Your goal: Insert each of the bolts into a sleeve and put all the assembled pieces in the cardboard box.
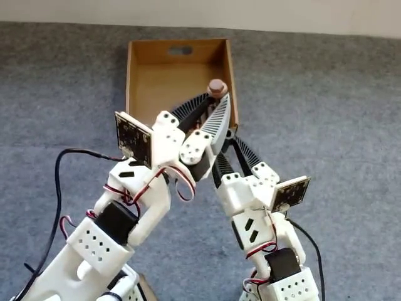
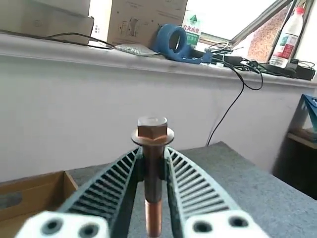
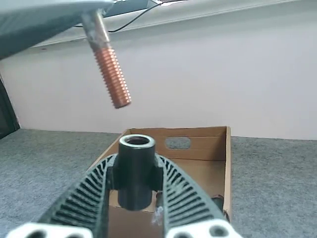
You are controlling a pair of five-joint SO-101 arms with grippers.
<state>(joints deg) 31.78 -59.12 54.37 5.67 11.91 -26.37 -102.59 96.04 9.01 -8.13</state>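
Note:
My left gripper [image 2: 152, 152] is shut on a copper bolt [image 2: 152, 163], held upright with its hex head above the fingertips. From above, the bolt head [image 1: 217, 86] sits over the right side of the cardboard box [image 1: 130, 75]. My right gripper [image 3: 134, 163] is shut on a black sleeve [image 3: 134, 173], upright with its bore facing up. The bolt's threaded end [image 3: 114, 79] hangs tilted above the sleeve, a little to one side of the bore and not touching it. In the high view the right gripper [image 1: 229, 134] lies under the left gripper [image 1: 216, 103], which leaves the sleeve's bore in sight.
The open box [image 3: 220, 148] stands just behind the sleeve, with a small dark thing [image 3: 217, 201] in its corner that I cannot identify. Grey carpet [image 1: 326, 94] covers the table around the box. A black cable [image 1: 57, 188] runs beside the left arm.

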